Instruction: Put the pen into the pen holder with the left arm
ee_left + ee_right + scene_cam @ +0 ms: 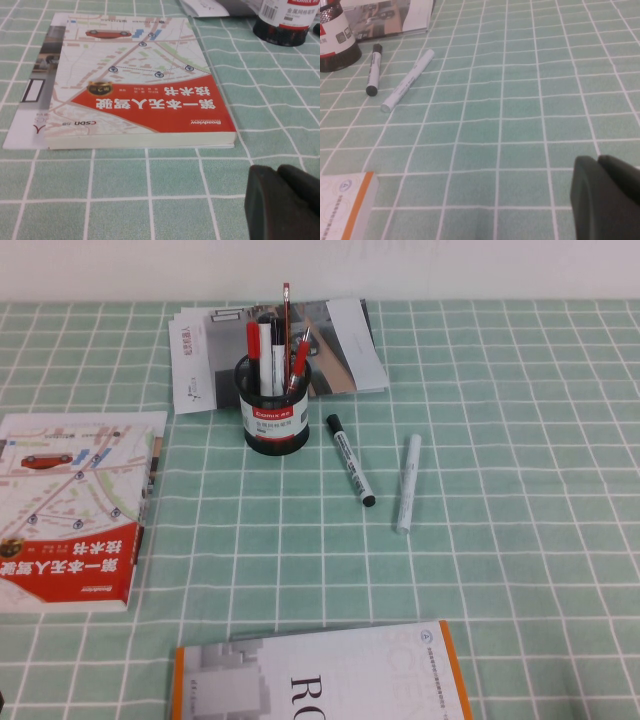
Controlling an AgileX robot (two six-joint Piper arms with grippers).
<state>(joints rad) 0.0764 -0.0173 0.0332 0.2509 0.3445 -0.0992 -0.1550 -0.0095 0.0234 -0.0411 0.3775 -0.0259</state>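
Observation:
The black mesh pen holder [276, 410] stands at the table's back middle, with several pens upright in it. The slim red pen [298, 362] leans inside it on its right side, next to a red-capped marker. The holder's base also shows in the left wrist view [282, 22] and the right wrist view [335, 42]. My left gripper [277, 172] is shut and empty, low over the cloth near the front edge of the red-and-white book [145, 105]. My right gripper [597, 161] is shut and empty over bare cloth. Neither arm shows in the high view.
A red-and-white book [70, 510] lies at the left. An orange-edged book [320, 675] lies at the front. A brochure [345, 340] lies behind the holder. A black-capped white marker [350, 460] and an all-white marker [408, 483] lie right of the holder.

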